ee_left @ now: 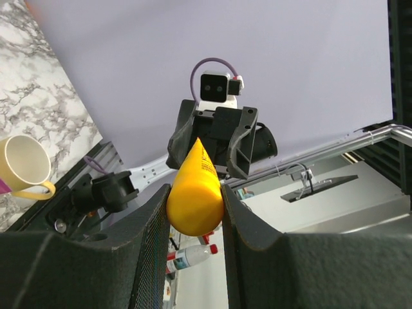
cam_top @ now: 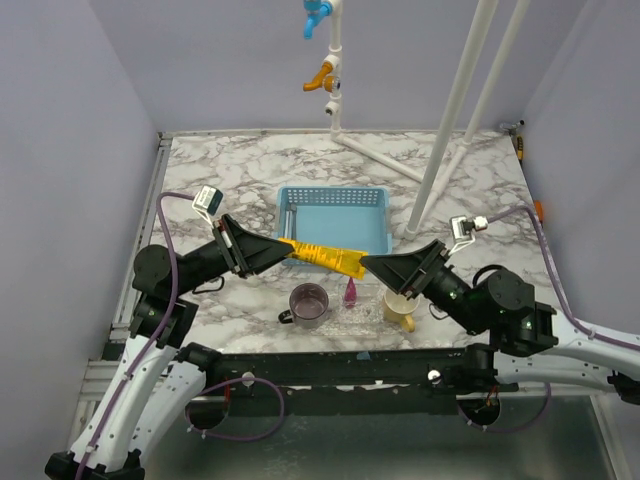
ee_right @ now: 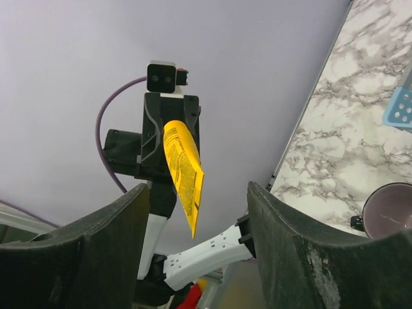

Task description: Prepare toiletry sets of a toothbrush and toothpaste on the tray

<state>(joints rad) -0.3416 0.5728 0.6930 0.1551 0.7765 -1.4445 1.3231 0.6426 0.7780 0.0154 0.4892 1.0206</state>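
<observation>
My left gripper (cam_top: 285,250) is pinched on the yellow toothpaste (cam_top: 322,256); right gripper (cam_top: 368,265) gapes empty at its crimped end; I'd close squarely there before the left lets go.

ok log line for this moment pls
left gripper: shut on yellow wedge-shaped toothpaste tube, mid-air | right gripper: open at tube's flat end | magenta-pink toothpaste tube: upright between purple mug and yellow mug

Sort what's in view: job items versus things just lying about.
Job: yellow toothpaste tube, clamped in left gripper; pink toothpaste tube; clear tray.
Lying about: blue basket; purple mug; yellow mug.
</observation>
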